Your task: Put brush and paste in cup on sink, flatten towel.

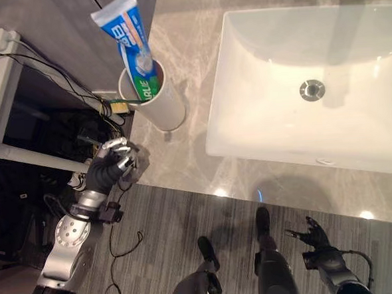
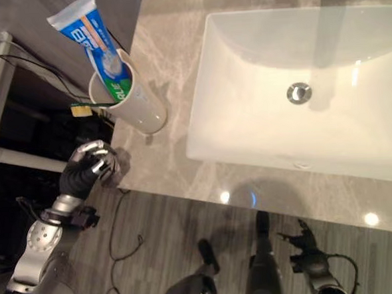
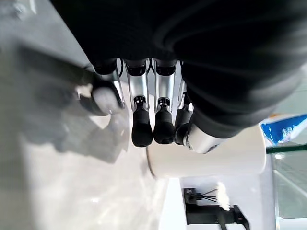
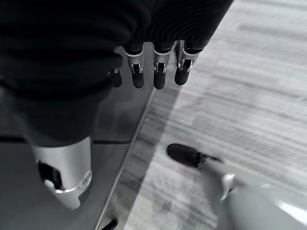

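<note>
1. The left hand (image 1: 112, 164), fingers curled and empty, hovers at the desk (image 1: 183, 154) edge near the cup (image 1: 154, 99).
2. The toothpaste (image 1: 131, 38) and toothbrush (image 2: 82, 109) stand in the cup beside the sink (image 1: 292, 94).
3. The right hand (image 1: 316, 236) hangs low above the floor, fingers loosely spread.

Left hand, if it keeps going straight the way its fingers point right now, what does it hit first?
Most likely the white cup holding the toothpaste and toothbrush. The left hand, fingers curled and empty, sits at the counter edge, aimed toward the cup, though depth is uncertain.
</note>
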Robot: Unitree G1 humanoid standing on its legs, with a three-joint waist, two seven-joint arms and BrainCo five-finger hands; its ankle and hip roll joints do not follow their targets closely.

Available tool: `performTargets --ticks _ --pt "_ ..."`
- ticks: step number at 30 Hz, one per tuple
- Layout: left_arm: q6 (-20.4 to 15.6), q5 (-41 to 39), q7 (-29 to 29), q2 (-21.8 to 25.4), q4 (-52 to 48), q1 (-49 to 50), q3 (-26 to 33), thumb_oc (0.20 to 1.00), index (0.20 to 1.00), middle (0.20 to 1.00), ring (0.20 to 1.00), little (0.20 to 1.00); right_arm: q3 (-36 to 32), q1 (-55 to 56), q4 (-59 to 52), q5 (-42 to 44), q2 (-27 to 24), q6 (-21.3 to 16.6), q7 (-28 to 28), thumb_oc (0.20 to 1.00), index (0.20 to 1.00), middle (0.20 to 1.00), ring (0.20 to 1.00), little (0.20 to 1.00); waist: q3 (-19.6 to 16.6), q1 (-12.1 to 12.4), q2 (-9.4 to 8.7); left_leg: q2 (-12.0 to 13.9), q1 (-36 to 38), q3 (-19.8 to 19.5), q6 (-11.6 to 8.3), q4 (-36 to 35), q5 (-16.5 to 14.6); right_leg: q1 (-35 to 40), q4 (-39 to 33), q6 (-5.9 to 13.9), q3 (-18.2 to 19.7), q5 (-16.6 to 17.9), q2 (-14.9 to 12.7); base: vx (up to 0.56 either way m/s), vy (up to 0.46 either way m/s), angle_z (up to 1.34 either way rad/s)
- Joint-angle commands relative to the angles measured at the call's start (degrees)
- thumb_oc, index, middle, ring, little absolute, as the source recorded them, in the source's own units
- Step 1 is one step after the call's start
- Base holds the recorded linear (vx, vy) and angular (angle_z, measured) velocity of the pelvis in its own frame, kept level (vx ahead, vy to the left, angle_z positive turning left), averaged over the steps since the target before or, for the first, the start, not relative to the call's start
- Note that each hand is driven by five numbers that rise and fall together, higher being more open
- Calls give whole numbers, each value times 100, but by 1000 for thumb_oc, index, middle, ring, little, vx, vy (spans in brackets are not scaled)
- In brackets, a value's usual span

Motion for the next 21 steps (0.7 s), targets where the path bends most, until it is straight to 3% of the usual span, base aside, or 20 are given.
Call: performTargets --ticks 1,7,15,21 --pt "-19 107 80 70 116 141 -192 200 200 200 200 200 102 75 41 24 59 -128 -106 1000 1000 1000 1000 1000 -132 -170 -273 326 649 -3 -510 409 49 -196 248 452 318 44 -458 16 -64 1" --pt "1 198 92 -75 52 -138 -488 200 200 200 200 200 125 -76 156 147 88 -136 -173 1000 1000 1000 1000 1000 -172 -205 -270 401 700 20 -568 340 160 -177 246 419 284 -10 -362 1 -43 -1" --pt "-33 331 212 -158 136 -186 -449 200 200 200 200 200 161 -46 230 117 101 -125 -187 1000 1000 1000 1000 1000 -186 -231 -275 426 729 5 -600 248 257 -149 167 406 257 0 -322 -1 -4 0" --pt "-26 985 631 -153 353 -641 -378 200 200 200 200 200 244 -97 309 107 129 -111 -205 1000 1000 1000 1000 1000 -152 -265 -282 442 770 7 -611 166 269 -190 163 395 280 6 -271 0 0 0"
